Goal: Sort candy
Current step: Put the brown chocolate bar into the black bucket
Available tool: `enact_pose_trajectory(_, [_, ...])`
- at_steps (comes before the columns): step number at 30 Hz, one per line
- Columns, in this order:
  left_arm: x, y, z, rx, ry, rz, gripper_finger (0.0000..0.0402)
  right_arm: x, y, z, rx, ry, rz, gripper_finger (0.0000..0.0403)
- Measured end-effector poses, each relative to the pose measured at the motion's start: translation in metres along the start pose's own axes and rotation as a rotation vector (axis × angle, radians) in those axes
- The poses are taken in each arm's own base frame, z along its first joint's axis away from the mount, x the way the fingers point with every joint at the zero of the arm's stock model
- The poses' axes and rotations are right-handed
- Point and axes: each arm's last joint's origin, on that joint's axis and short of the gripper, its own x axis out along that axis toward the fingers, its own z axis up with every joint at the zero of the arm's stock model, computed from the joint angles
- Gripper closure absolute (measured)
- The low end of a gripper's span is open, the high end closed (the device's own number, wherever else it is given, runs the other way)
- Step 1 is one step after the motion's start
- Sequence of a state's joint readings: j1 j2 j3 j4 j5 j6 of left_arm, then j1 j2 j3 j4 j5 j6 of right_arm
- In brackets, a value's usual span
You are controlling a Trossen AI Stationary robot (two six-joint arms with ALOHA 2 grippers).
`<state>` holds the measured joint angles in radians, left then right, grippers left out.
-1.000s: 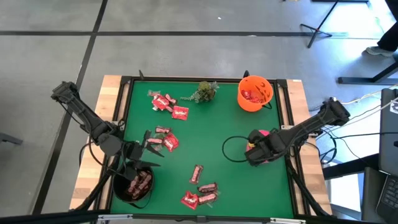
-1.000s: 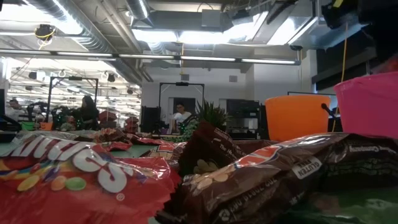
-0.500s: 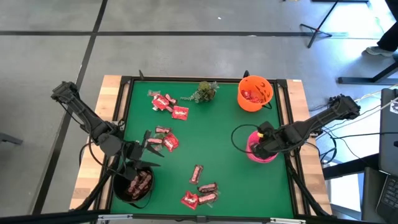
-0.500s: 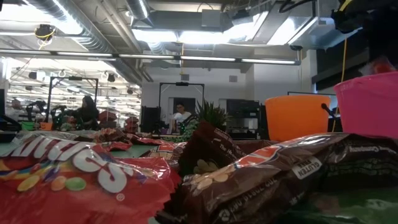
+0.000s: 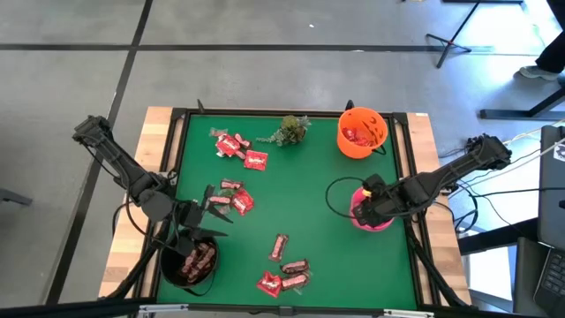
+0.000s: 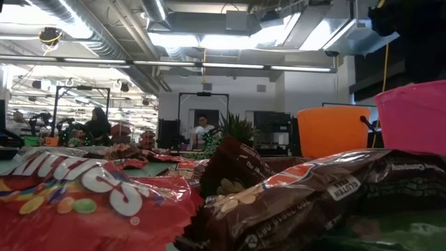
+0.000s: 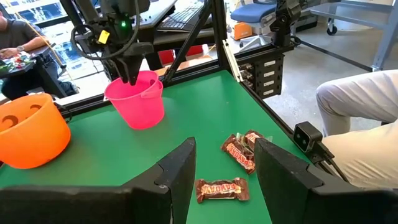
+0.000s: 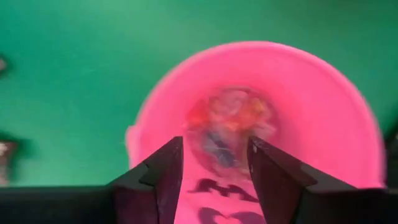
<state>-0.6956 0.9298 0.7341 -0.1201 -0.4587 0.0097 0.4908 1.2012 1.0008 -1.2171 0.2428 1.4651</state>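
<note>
Now that right pincer [image 5: 365, 205] has parted over pink bucket [image 5: 371, 216], candy [image 8: 229, 124] lies inside | one piece sorted | left pincer [image 5: 205, 215] open, empty, beside black bowl [image 5: 188, 262] | more candy on tabletop [image 5: 291, 190]

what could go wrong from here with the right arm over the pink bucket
The right gripper, jaws open, hangs low over the pink bucket; pulling away sideways might clip the rim and tip it. The candy seen in the bucket is blurred, so it may not have settled.
</note>
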Motion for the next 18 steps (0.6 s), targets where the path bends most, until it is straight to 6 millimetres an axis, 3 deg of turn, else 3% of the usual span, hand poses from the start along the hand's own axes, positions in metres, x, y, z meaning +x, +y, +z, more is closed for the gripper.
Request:
enact_pose_trajectory(11, [0.002, 0.004, 0.000, -0.007, 0.003, 0.020, 0.0249, -0.035, 0.032, 0.019, -0.039, -0.300, 0.273, 0.0226])
enact_pose_trajectory(18, [0.003, 0.007, 0.000, -0.015, 0.005, 0.036, 0.0249, -0.051, 0.075, 0.030, -0.213, -0.576, 0.558, 0.0226])
